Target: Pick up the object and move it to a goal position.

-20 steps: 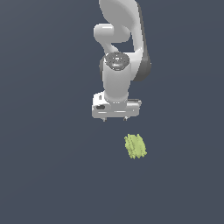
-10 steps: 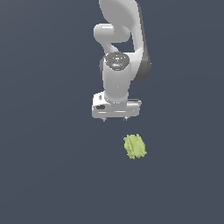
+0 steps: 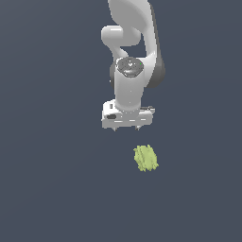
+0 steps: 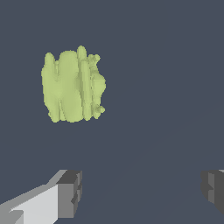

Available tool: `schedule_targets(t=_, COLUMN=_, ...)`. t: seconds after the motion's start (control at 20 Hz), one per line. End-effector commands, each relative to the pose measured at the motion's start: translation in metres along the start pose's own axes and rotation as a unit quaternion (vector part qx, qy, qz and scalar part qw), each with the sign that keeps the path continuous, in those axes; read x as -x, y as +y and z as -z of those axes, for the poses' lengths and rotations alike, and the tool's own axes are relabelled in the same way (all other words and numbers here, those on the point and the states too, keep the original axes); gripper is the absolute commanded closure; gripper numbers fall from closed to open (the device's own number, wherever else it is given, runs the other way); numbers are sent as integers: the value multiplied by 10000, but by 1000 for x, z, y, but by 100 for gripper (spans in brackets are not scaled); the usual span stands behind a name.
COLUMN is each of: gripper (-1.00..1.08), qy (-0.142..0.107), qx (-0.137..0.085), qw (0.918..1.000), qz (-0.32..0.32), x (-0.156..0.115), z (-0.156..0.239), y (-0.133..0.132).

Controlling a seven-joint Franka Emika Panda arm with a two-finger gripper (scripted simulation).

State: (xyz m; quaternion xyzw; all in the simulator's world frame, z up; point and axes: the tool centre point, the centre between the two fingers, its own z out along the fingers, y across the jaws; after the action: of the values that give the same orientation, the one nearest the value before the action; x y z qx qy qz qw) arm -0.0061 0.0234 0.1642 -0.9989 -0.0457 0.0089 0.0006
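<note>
The object (image 3: 145,158) is a small yellow-green ridged blob lying on the dark grey surface. It also shows in the wrist view (image 4: 72,86), with bumps along one side. My gripper (image 3: 126,127) hangs from the white arm above the surface, up and to the exterior view's left of the object, apart from it. Its jaws stand wide apart and hold nothing. In the wrist view the gripper (image 4: 142,188) shows two grey fingertips (image 4: 70,192) with bare surface between them, and the object lies off to one side of that gap.
The white arm (image 3: 134,52) rises toward the top of the exterior view. The dark grey surface (image 3: 52,179) spreads all around the object. No goal marker shows.
The gripper has shifted very slightly; the object has not moved.
</note>
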Motion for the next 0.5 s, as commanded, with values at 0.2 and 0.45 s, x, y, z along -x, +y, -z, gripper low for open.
schedule_targets(t=0.2, gripper=-100, qy=-61, qx=-53, qw=10000, qz=49, x=-6, z=-4, y=-2)
schedule_targets(t=0.45, gripper=-100, qy=-168, qx=-162, qw=9996, qz=138, x=-17, z=-10, y=-6)
